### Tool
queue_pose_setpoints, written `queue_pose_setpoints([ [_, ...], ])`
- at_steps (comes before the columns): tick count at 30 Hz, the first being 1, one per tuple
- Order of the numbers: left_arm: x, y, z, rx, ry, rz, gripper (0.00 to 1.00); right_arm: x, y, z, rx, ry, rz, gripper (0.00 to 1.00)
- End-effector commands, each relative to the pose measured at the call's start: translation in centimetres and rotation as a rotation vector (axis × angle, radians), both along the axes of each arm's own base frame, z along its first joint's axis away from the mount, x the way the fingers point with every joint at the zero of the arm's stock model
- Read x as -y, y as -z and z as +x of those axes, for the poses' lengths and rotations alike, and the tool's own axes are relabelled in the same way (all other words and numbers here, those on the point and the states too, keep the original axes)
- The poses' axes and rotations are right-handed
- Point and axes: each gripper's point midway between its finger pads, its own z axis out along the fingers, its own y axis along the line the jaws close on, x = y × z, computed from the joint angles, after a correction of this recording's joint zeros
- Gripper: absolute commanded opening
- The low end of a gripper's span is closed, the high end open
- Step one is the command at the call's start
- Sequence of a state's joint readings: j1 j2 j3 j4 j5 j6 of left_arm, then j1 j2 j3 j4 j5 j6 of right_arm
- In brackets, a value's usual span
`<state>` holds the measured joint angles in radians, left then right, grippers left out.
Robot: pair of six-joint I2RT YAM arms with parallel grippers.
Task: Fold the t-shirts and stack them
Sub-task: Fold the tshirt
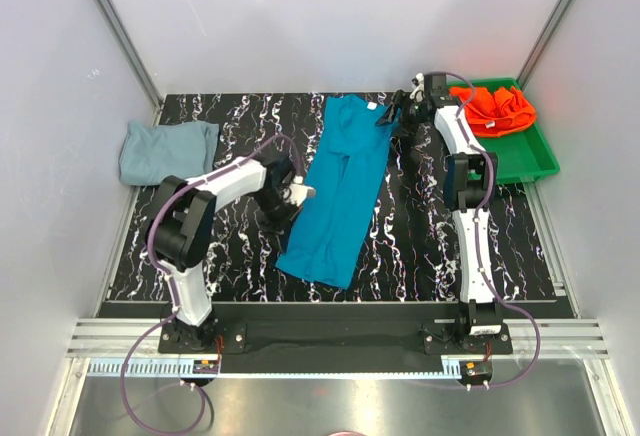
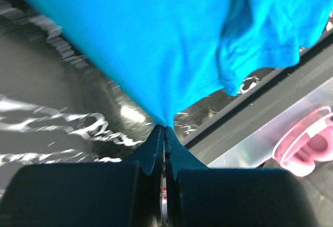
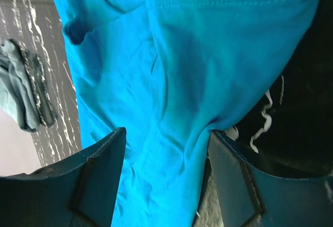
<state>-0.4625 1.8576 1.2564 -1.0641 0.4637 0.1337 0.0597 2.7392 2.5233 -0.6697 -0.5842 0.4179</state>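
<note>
Grey-blue t-shirt (image 1: 167, 150) lies folded at the far left of the table (image 1: 230, 256); left gripper (image 1: 298, 193) is pinched fully closed on the left edge of the teal t-shirt (image 1: 345, 181), a long strip running down the middle; right gripper (image 1: 393, 113) is spread wide over the collar end, cloth between its fingers, gripping nothing; orange-red t-shirt (image 1: 500, 106) sits crumpled in the green tray (image 1: 530, 164) at far right. The cloth looks light, limp and prone to sag; edges and corners seem the soundest holds.
</note>
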Motion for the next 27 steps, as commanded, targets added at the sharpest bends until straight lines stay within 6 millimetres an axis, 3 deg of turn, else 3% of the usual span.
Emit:
queue_pose_setpoints([
  [1, 2.9, -0.5, -0.6, -0.011, 0.06, -0.063, 0.0, -0.8, 1.9, 0.6, -0.007, 0.006, -0.004, 0.72],
  [11, 7.7, -0.4, -3.6, -0.031, 0.218, -0.089, 0.0, -1.5, 2.0, 0.9, 0.01, -0.004, 0.003, 0.72],
  [16, 8.6, -0.6, -4.5, -0.026, 0.263, -0.086, 0.0, -1.3, 1.0, 1.2, 0.05, -0.02, -0.018, 0.73],
  [20, 8.1, -0.7, -4.3, 0.0, 0.274, -0.067, 0.01, 0.1, -0.7, 1.1, 0.077, -0.016, -0.092, 0.75],
  [22, 7.5, -0.9, -3.9, 0.031, 0.286, -0.04, 0.54, 2.1, -0.5, 0.0, 0.035, 0.011, -0.147, 0.78],
  [23, 7.2, -1.4, -3.7, 0.057, 0.289, -0.03, 0.71, 3.6, -3.1, 0.0, 0.083, 0.026, -0.217, 0.79],
  [24, 7.0, -1.6, -3.6, 0.07, 0.305, -0.031, 0.89, 4.8, -2.4, -1.2, 0.054, 0.028, -0.263, 0.79],
  [26, 6.3, -2.5, -3.8, 0.096, 0.327, -0.039, 0.99, 7.9, -4.1, -1.6, 0.101, 0.042, -0.374, 0.86],
  [27, 6.0, -2.6, -3.7, 0.113, 0.327, -0.031, 0.99, 8.9, -6.1, -2.5, 0.141, 0.05, -0.411, 0.95],
])
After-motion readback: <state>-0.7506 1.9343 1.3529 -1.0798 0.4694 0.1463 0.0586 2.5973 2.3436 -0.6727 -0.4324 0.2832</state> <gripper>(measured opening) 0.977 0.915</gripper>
